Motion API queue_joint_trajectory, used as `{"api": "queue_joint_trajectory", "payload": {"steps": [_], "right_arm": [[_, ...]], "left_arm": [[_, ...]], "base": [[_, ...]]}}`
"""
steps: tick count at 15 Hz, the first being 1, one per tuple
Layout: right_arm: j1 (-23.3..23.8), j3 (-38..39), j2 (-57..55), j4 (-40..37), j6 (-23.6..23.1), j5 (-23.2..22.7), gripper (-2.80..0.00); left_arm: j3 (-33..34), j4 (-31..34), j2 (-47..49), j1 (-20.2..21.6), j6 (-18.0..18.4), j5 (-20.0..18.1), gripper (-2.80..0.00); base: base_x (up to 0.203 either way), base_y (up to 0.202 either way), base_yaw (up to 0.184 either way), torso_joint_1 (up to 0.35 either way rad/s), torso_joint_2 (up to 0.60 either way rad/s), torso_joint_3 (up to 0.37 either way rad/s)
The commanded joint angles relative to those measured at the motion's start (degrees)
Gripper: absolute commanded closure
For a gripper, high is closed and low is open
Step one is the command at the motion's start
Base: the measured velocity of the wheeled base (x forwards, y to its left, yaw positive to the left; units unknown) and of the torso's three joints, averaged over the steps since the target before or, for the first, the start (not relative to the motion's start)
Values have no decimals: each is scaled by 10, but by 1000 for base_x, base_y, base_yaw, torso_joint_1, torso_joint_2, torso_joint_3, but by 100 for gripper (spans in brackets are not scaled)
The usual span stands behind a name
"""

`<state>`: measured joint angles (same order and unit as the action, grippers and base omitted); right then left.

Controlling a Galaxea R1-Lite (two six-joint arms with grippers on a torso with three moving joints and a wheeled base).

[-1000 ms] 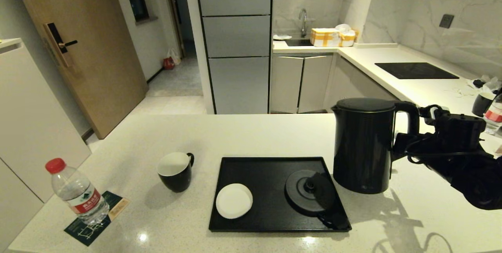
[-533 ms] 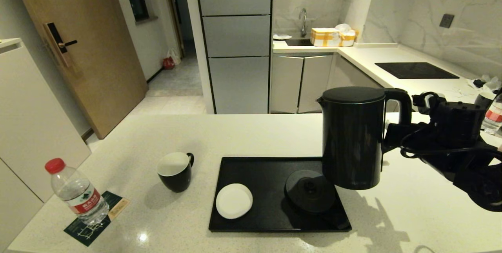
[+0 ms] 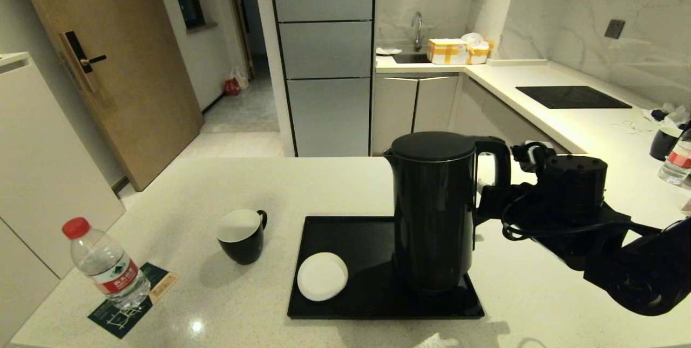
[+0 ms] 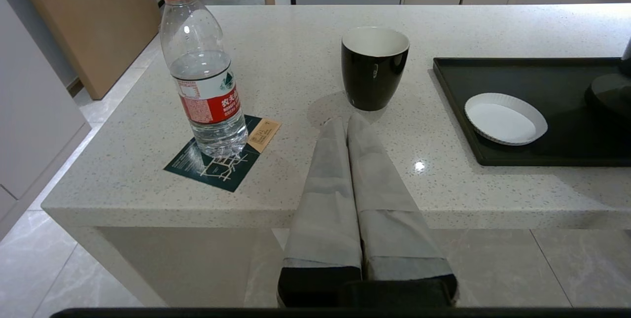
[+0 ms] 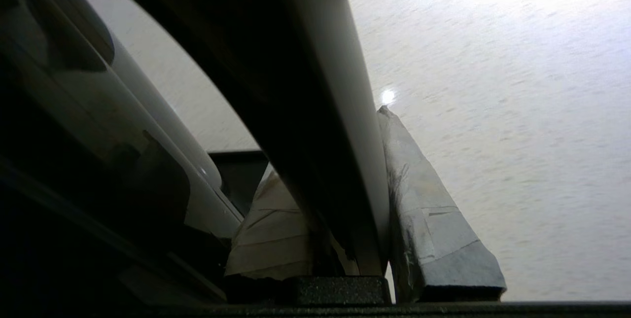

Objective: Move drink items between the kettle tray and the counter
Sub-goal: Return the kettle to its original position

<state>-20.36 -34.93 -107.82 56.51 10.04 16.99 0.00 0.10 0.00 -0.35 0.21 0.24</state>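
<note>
1. The right tool (image 3: 488,197) reaches in from the right side, arm stretched low across the tabletop (image 3: 216,294), and its two taped fingers (image 5: 434,219) are pinched on the kettle's handle (image 3: 494,164), one finger on each side of it in the right wrist view.
2. The left tool (image 4: 347,125) sits off the near edge of the tabletop, above its level, fingers pressed flat together with nothing between them, pointing toward the mug (image 4: 374,66).
3. The kettle (image 3: 432,213) is tall, black and glossy, lid on, standing upright over the right half of the tray (image 3: 345,305). Can't tell if its bottom is actually seated or just above the tray.
4. The tray is flat, shiny black with a low rim. The white saucer (image 3: 322,276) lies in its front-left corner, near the kettle but apart from it.
5. The mug, black outside and white inside, stands on the tabletop just left of the tray, handle pointing to the back right.
6. The bottle (image 3: 105,264), with a red cap and red label, stands upright on a dark green leaflet (image 3: 127,307) close to the front-left corner of the tabletop, well apart from the tray.
7. Room-wise: there's bare tabletop behind the tray and mug, and a wide patch to the right of the tray under the right arm. The tray's front rim runs near the tabletop's near edge.
</note>
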Motion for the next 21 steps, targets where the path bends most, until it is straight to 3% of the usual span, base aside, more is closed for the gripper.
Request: {"api": "queue_joint_trajectory", "payload": {"steps": [1,15,21], "right_arm": [[-5,5,-21,5,2,1,0],[-3,70,-79,101,2,0,0],[25,95,-67,118,-6,-6,0]], "left_arm": [[0,0,-1,0,0,0,0],[0,0,-1,0,0,0,0],[0,0,-1,0,0,0,0]], "base": [[0,0,0,0,0,0],[0,0,0,0,0,0],[0,0,0,0,0,0]]}}
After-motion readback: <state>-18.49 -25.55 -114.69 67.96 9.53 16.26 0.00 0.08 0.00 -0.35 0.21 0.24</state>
